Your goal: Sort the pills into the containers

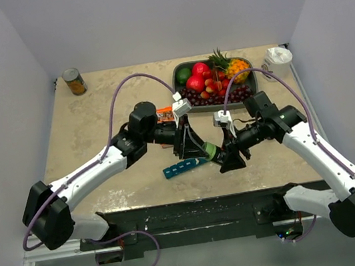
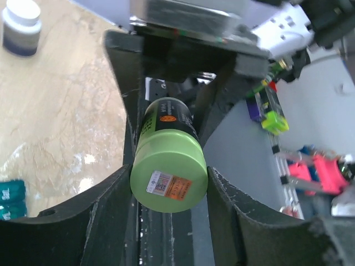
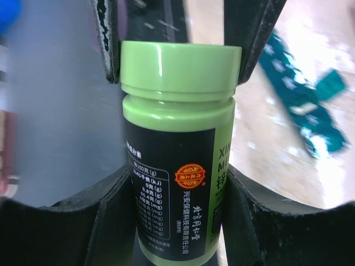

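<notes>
A small green bottle (image 1: 208,149) with a black label hangs in the air between my two grippers, well above the table. My left gripper (image 1: 192,145) is shut on its green cap (image 2: 169,177). My right gripper (image 1: 227,156) is shut on its labelled body (image 3: 177,183). In the right wrist view the left fingers (image 3: 108,39) clamp the cap at the top. The teal-blue pill organiser (image 1: 184,167) lies on the table just below and to the left of the bottle. It also shows in the right wrist view (image 3: 302,105), with at least one lid raised, and at the left edge of the left wrist view (image 2: 11,197). No loose pills show.
A white bottle with a white cap (image 2: 21,25) stands on the table. A dark tray of fruit (image 1: 188,95) sits at the back, centre right. A white cup-like object (image 1: 278,58) is at the back right, a tin can (image 1: 75,82) at the back left.
</notes>
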Controlling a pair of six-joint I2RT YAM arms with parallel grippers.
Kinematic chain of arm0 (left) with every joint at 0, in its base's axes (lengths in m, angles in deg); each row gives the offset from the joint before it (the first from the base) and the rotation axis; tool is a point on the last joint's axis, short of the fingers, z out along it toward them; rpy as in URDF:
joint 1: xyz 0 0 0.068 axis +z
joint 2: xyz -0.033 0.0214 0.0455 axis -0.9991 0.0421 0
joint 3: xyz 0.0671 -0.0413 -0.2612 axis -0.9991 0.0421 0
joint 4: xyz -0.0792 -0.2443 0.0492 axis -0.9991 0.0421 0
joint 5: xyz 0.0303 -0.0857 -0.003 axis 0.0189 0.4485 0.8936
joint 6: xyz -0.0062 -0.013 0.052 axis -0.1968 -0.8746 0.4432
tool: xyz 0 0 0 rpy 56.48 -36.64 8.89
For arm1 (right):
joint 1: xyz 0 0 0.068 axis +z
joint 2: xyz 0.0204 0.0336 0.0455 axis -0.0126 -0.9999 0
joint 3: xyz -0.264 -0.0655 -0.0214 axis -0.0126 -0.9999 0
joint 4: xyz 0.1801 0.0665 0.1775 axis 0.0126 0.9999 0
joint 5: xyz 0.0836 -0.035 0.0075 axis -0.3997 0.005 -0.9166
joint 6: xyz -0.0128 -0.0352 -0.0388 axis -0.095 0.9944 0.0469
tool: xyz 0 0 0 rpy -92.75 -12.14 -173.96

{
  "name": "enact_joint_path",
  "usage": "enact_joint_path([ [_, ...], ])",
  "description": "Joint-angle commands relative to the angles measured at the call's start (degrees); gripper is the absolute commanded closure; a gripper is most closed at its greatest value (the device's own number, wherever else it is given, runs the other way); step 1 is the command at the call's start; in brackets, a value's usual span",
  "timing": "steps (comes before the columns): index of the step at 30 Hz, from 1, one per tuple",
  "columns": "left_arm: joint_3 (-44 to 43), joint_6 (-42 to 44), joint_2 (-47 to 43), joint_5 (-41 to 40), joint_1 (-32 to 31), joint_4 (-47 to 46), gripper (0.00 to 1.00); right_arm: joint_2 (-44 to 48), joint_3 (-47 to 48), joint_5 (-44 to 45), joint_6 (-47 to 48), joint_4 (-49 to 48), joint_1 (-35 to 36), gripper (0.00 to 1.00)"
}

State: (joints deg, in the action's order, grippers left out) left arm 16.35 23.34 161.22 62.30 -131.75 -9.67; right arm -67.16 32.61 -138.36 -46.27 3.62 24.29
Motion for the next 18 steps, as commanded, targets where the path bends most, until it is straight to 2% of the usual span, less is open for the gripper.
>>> enact_joint_path([
  [1, -2.3, 13.9, -0.1, 9.1, -1.8, 6.9, 0.92, 1.4, 2.8, -27.5, -4.8, -13.6, 0.3, 1.0],
  [3, -4.2, 16.5, -0.1, 7.2, -1.8, 11.1, 0.81, 1.5, 1.0, -27.7, -8.5, -16.2, 0.2, 1.0],
  [4, -4.4, 16.3, -0.2, 6.8, -1.8, 11.1, 0.69, 1.4, 0.8, -27.2, -8.6, -16.8, 0.2, 1.0],
  [6, -4.8, 14.8, -1.0, 5.7, -1.6, 9.3, 0.57, 1.7, 0.1, -25.2, -8.5, -17.2, 0.3, 1.0],
  [7, -4.7, 14.1, -1.4, 5.3, -1.6, 8.9, 0.47, 1.9, -0.1, -24.5, -8.6, -17.5, 0.2, 1.0],
  [8, -4.5, 13.5, -2.3, 5.7, -1.6, 5.4, 0.44, 2.0, -0.4, -23.2, -8.6, -17.7, 0.2, 1.0],
  [11, -3.8, 11.1, -4.9, 5.3, -1.6, 1.3, 0.26, 2.4, -0.2, -21.8, -7.7, -16.8, 0.3, 1.0],
  [13, -3.5, 10.0, -6.3, 4.6, -1.5, -0.1, 0.1, 2.4, 0.0, -20.9, -6.5, -16.1, 0.3, 1.0],
  [14, -3.3, 9.7, -7.7, 3.3, -1.4, -0.2, 0.09, 2.5, 0.1, -20.6, -6.0, -16.0, 0.3, 1.0],
  [15, -3.2, 9.4, -8.3, 3.1, -1.3, -0.3, 0.01, 2.5, 0.1, -20.2, -5.7, -15.8, 0.3, 1.0],
  [18, -2.8, 9.4, -10.2, 2.7, -0.8, 0.7, 0.01, 2.7, 0.3, -19.1, -4.6, -14.8, 0.2, 1.0],
])
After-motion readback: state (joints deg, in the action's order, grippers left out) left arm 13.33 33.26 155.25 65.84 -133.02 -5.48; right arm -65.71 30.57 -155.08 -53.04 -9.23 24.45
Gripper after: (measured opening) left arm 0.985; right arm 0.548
